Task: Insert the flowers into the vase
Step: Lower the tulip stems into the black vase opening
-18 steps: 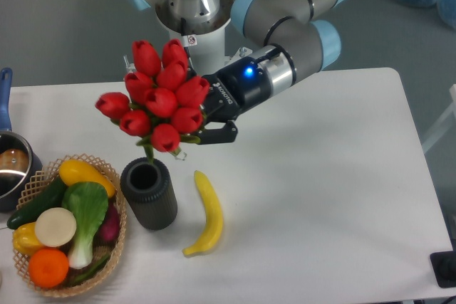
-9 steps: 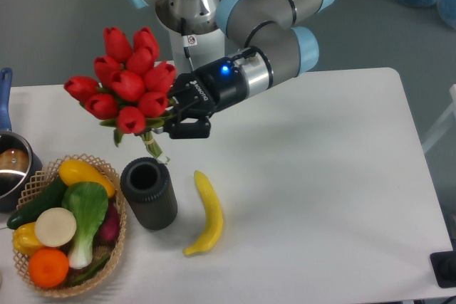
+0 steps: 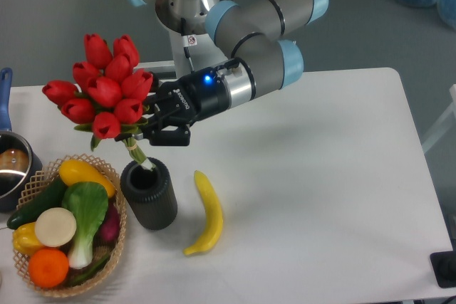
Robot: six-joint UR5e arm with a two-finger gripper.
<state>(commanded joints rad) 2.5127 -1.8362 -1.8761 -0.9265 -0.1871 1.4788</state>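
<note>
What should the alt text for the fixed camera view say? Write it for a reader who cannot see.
A robot gripper holds a bunch of red tulips tilted over a dark grey ribbed vase, the stem tips at its mouth. A banana lies right of the vase on the white table; a wicker basket of vegetables sits left.

The vase (image 3: 149, 194) mouth is partly taken by the stem ends of the flowers (image 3: 103, 94), which the pincer (image 3: 158, 120) grips above it. A wicker basket (image 3: 68, 229) touches the vase on the left (full of vegetables), a banana (image 3: 206, 213) lies near its right. The right half of the surface (image 3: 328, 176) is bare.
</note>
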